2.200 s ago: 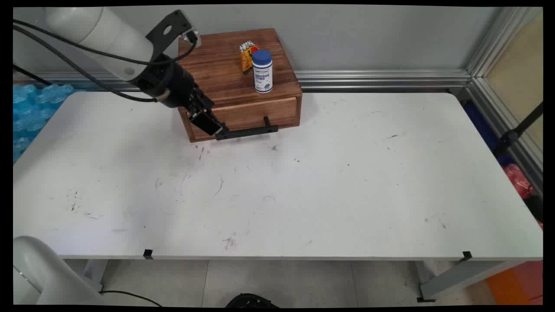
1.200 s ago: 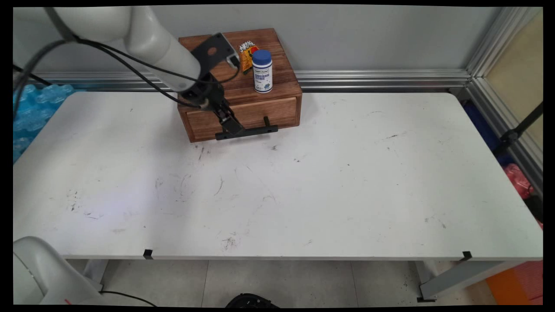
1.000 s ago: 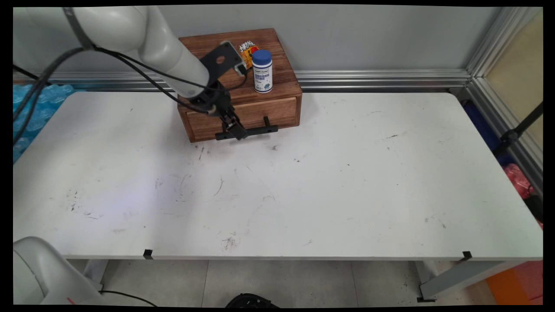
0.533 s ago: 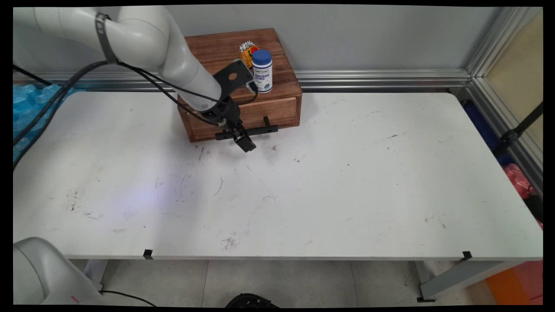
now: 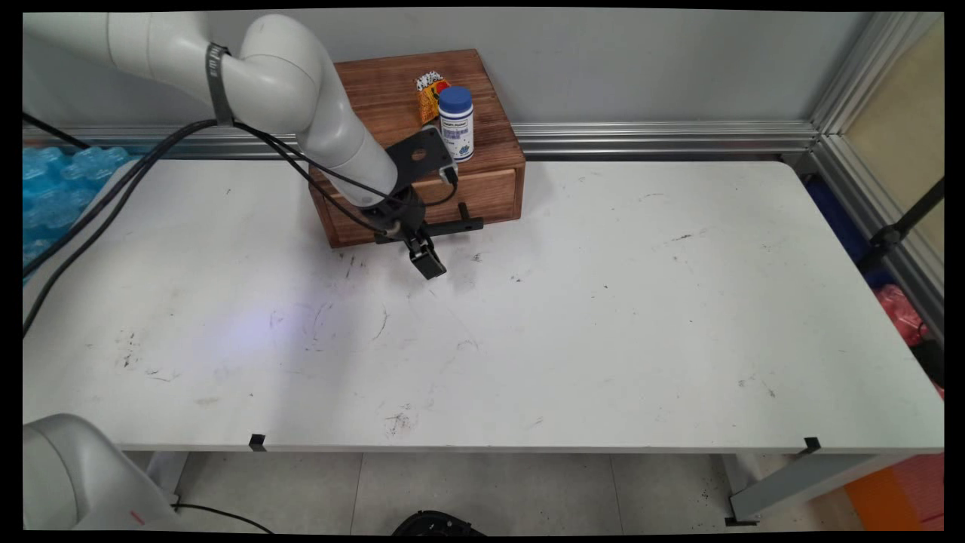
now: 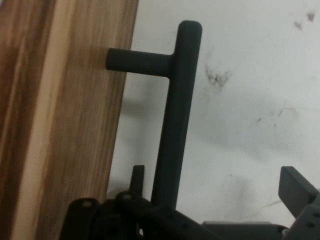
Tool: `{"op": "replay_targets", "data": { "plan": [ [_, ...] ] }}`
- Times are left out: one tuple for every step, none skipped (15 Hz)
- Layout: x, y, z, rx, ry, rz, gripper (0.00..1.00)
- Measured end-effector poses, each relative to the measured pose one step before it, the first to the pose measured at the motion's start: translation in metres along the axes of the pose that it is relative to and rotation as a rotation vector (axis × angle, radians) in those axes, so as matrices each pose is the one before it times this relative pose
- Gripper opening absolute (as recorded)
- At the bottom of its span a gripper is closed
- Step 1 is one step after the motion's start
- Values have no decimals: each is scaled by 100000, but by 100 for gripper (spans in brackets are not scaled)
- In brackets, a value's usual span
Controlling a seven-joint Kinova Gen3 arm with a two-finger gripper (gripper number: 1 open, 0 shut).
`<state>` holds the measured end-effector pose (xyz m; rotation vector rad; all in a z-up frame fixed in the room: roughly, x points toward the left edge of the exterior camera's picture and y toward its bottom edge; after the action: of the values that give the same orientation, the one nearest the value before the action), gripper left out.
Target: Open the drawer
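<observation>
Gripper low over the white table, just in front of the wooden drawer box and pointing down and forward. Jaws spread wide, clamped on nothing. Seen from the hand camera, the black handle runs lengthwise up between the two fingers, much nearer one finger than the other; cannot tell whether it touches. Probably lined up this way so that the bar sits across the closing line of the jaws.

Handle a round, matte black bar held off the drawer front on short round posts, leaving a gap behind it wide enough for a finger. Drawer shut flush with the box, which stands at the table's far edge against the wall.

Box of reddish-brown wood with plain grain and square edges. On its flat top, well clear of the hand, an upright white bottle with a blue cap, and touching or just behind it a small orange packet. Tabletop smooth, hard, scuffed with dark marks. Black cables hanging loose from the arm
</observation>
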<state>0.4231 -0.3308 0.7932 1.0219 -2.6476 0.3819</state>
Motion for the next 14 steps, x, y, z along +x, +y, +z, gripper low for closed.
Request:
{"op": "replay_targets", "data": {
  "plan": [
    [21, -16, 242, -154, -456, 1126, 100],
    [39, -8, 272, -237, -491, 1258, 100],
    [44, -18, 237, -213, -347, 1317, 100],
    [39, -14, 182, -199, -238, 1105, 100],
    [35, -15, 199, -238, -316, 1237, 100],
    [39, -11, 174, -263, -240, 1103, 100],
    [32, -5, 129, -214, -205, 866, 100],
    [37, 18, 129, -348, -175, 920, 100],
    [29, 35, 106, -392, -187, 866, 100],
    [16, 45, 75, -376, -122, 727, 100],
    [18, 80, 63, -483, -131, 743, 100],
    [5, 130, 47, -530, -119, 662, 100],
    [-8, 122, 30, -437, -89, 459, 100],
    [-1, 111, 9, -327, -42, 263, 100]
  ]
}}
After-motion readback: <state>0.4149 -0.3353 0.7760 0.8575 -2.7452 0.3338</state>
